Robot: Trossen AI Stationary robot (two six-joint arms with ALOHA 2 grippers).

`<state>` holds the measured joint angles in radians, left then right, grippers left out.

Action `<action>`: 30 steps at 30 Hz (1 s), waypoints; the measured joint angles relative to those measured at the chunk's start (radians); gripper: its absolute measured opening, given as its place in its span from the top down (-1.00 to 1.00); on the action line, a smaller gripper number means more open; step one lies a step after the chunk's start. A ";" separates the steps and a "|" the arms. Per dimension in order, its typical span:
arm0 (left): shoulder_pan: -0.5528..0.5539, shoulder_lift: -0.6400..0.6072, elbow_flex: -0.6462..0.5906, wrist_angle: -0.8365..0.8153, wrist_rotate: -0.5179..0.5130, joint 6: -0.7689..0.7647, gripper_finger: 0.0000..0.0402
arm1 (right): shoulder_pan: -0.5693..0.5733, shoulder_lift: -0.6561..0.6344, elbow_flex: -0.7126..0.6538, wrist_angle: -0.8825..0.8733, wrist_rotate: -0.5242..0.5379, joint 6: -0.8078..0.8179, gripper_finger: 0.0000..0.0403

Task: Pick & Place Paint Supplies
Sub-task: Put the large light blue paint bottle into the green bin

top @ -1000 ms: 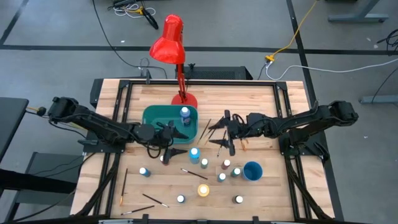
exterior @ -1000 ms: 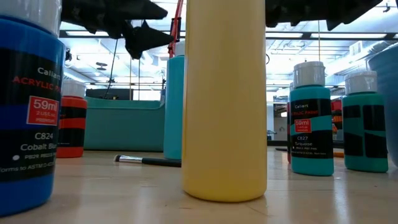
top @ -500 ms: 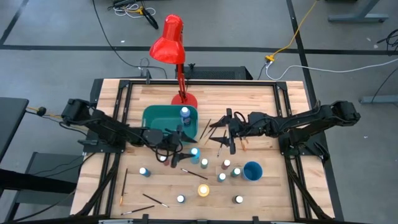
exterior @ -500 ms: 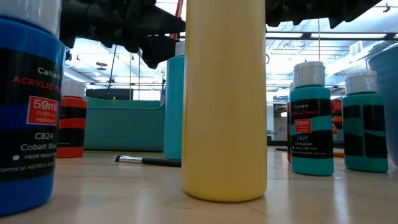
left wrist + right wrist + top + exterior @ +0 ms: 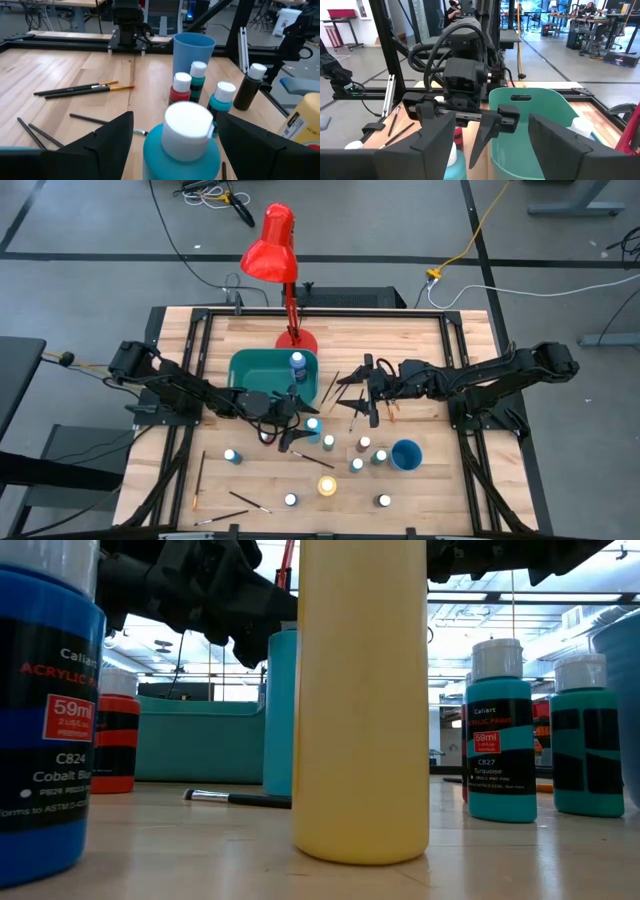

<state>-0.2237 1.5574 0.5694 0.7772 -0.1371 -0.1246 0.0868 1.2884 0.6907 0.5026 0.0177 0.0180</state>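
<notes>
A teal paint bottle with a white cap stands upright on the table just off the teal bin's near right corner. My left gripper is open, with one finger on each side of this bottle and a gap to both. In the low view it hangs dark above the bottle. A blue bottle stands inside the bin. My right gripper is open and empty above several dark brushes right of the bin.
More small bottles and a yellow one stand toward the near edge, beside a blue cup. Loose brushes lie near the front. A red lamp stands behind the bin.
My left gripper has moved toward the table's right and slightly toward its near edge, from over the bin's near rim to the teal bottle, staying open. The bottle has stayed in place.
</notes>
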 joint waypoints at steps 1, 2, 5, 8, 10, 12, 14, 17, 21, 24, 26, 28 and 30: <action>0.000 0.000 0.000 0.000 0.000 0.000 -0.37 | 0.000 0.000 0.000 0.000 0.000 0.000 -0.27; 0.000 0.000 0.000 0.002 0.000 -0.001 -0.33 | 0.000 0.000 0.000 0.000 0.000 0.000 -0.27; 0.000 0.000 0.000 0.000 0.000 -0.011 -0.20 | 0.000 0.000 0.000 0.000 0.000 0.000 -0.27; 0.000 0.000 0.000 0.000 0.000 -0.019 -0.08 | 0.000 0.000 0.000 -0.001 0.000 0.000 -0.27; 0.000 0.000 0.000 0.001 -0.003 -0.019 -0.01 | 0.000 0.000 0.000 -0.001 0.000 0.000 -0.27; -0.001 0.000 0.000 0.001 -0.005 -0.018 0.06 | 0.000 0.000 0.000 -0.001 0.000 0.000 -0.27; -0.001 0.000 0.000 0.000 -0.004 -0.018 0.14 | 0.000 0.000 0.000 -0.001 0.000 0.000 -0.27; -0.001 0.000 0.000 0.000 -0.004 -0.012 0.28 | 0.000 0.000 0.000 -0.001 0.000 -0.001 -0.27; 0.000 0.000 0.000 0.001 -0.003 0.000 0.37 | 0.000 0.000 0.000 -0.001 0.000 -0.001 -0.27; 0.000 0.000 0.000 0.010 -0.001 -0.020 0.37 | 0.000 0.000 0.000 -0.001 0.000 -0.001 -0.27; 0.000 -0.005 -0.001 0.027 0.022 -0.021 0.37 | 0.000 0.000 0.000 -0.001 0.000 -0.001 -0.27; 0.000 -0.008 0.001 0.068 0.052 -0.024 0.37 | 0.000 0.000 0.000 -0.001 0.000 -0.001 -0.27; 0.000 -0.022 0.009 0.073 0.080 -0.032 0.37 | 0.000 0.000 0.000 -0.001 0.000 -0.001 -0.27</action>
<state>-0.2237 1.5352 0.5786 0.8505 -0.0566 -0.1563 0.0868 1.2884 0.6907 0.5014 0.0177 0.0170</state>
